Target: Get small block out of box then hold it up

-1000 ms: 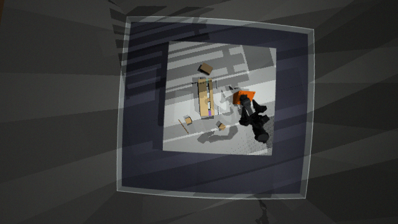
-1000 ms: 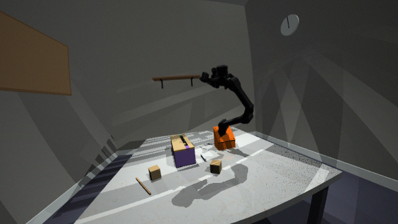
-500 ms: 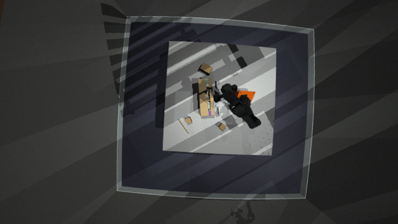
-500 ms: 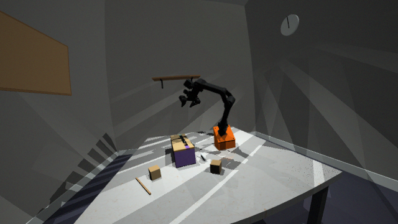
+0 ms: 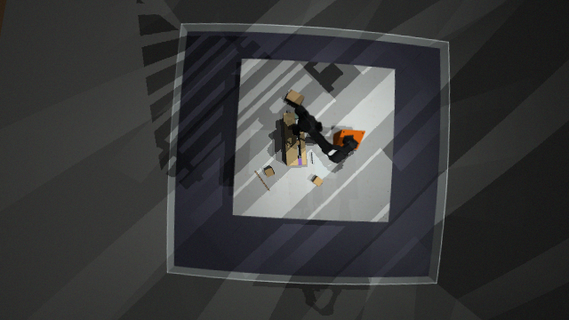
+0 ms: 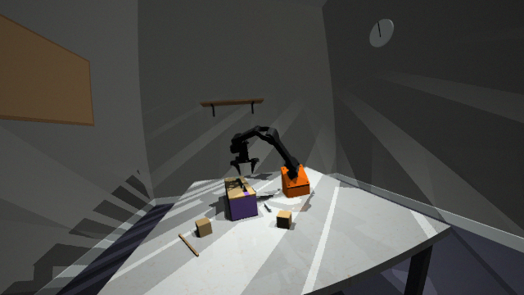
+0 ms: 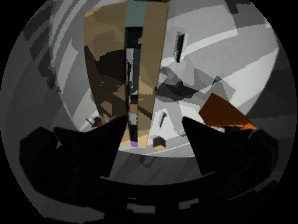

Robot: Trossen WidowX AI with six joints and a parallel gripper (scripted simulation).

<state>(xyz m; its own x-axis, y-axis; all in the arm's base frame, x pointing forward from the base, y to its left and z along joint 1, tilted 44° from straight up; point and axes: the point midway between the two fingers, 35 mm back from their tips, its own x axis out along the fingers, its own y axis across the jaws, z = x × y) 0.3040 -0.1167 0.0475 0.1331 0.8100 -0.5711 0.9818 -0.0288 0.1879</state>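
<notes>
Inside the box [image 6: 241, 198], a small violet patch [image 6: 246, 193] shows at the near end of its top in the exterior view, matching a violet spot at one end of the box in the top view [image 5: 300, 162]; whether this is the block itself cannot be told at this size, and no violet block lies loose beside the box. Box: long, tan-topped, dark slot along its top, violet near face, standing upright on the worktop [image 6: 352, 229]. End effector [image 6: 244, 164] hangs over the far end of the box, a little above its top, fingers pointing down and spread wide apart with nothing between them. Wrist view looks straight down the length of the box [image 7: 133, 63], the two dark fingertips framing its near part from either side without touching it. Arm pose: rises from the orange base [image 6: 295, 181], upper link slopes up and away toward the box, elbow at the highest point, forearm dropping to a vertical wrist. Around the box on the worktop: two tan cubes [image 6: 203, 227] [image 6: 284, 219] near its violet end, a thin wooden stick [image 6: 188, 245] in front of the left cube, a third tan cube [image 5: 294, 97] past the far end.
</notes>
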